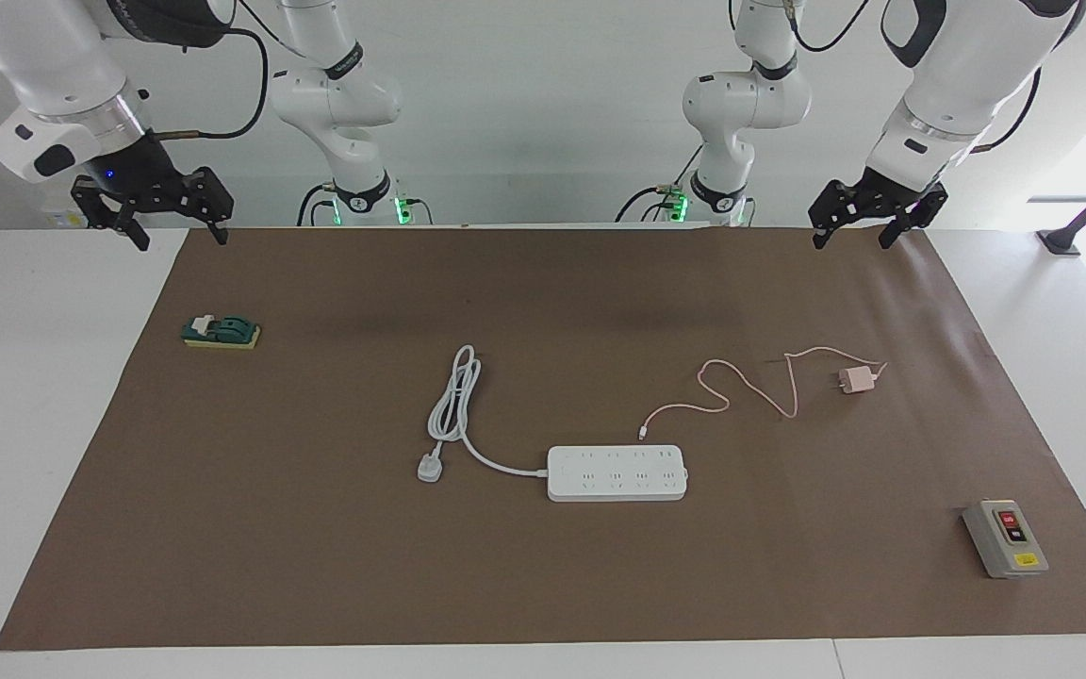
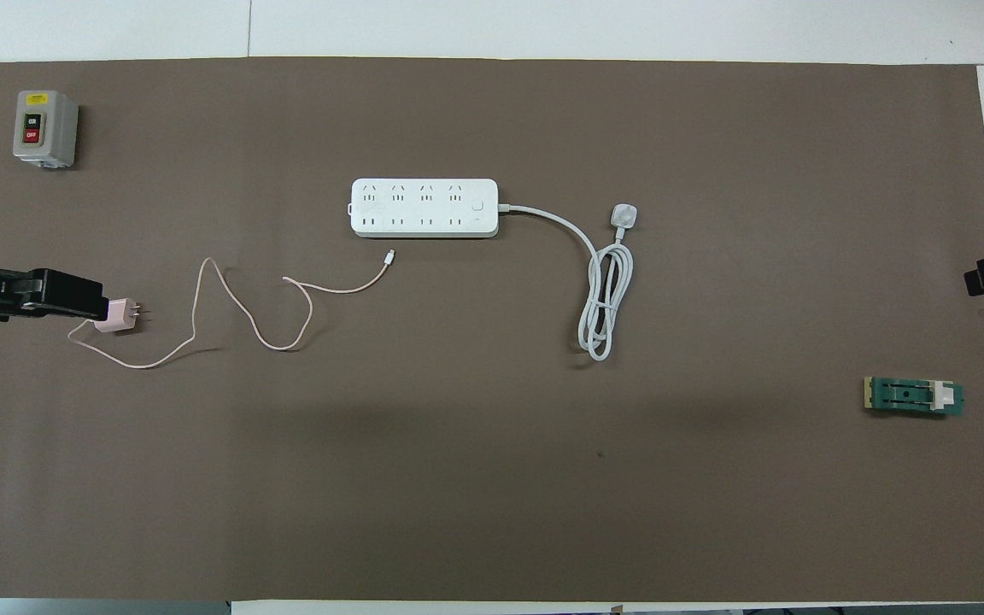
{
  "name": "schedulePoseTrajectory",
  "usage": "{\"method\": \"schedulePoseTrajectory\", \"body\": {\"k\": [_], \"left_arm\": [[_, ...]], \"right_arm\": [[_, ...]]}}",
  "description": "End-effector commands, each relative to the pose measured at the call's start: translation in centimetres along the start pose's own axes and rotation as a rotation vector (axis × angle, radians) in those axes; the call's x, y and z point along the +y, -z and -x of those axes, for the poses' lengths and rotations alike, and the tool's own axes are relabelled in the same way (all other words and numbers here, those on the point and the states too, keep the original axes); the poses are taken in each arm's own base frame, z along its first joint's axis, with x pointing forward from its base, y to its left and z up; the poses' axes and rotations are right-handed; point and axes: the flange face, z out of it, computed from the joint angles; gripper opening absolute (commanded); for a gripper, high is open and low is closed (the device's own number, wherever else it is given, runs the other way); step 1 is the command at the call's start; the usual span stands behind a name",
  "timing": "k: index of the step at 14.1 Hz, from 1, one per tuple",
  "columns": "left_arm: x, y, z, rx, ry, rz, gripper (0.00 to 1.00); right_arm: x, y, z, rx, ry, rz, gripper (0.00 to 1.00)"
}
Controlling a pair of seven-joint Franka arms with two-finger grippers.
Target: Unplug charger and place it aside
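The charger [image 1: 852,380] is a small pale pink cube lying on its side on the brown mat [image 1: 543,585], toward the left arm's end; it also shows in the overhead view [image 2: 120,314]. Its prongs are free of any socket. Its thin pink cable [image 1: 741,377] snakes across the mat and its free end lies just nearer to the robots than the white power strip [image 1: 617,472]. My left gripper [image 1: 850,241] is open and empty, raised over the mat's edge by the robots. My right gripper [image 1: 182,240] is open and empty, raised over the mat's corner at the right arm's end.
The power strip's thick white cord [image 1: 453,405] is coiled beside it and ends in a white three-pin plug [image 1: 429,469]. A grey switch box [image 1: 1005,538] stands at the left arm's end, farther from the robots. A green switch [image 1: 221,332] lies at the right arm's end.
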Motion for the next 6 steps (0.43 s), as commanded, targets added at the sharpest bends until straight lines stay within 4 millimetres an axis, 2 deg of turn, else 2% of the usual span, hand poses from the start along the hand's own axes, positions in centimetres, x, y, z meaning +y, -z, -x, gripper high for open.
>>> {"method": "schedulePoseTrajectory", "body": {"k": [1,6], "left_arm": [[-0.07,0.19,0.84,-0.007,-0.009,-0.016,1.0],[-0.16,0.17,1.05,-0.024,-0.012,-0.016,1.0]], "right_arm": [[0.02,0.07,0.71,-0.008,0.019,0.015,1.0],[0.1,0.07,0.73,-0.008,0.018,0.015,1.0]]}}
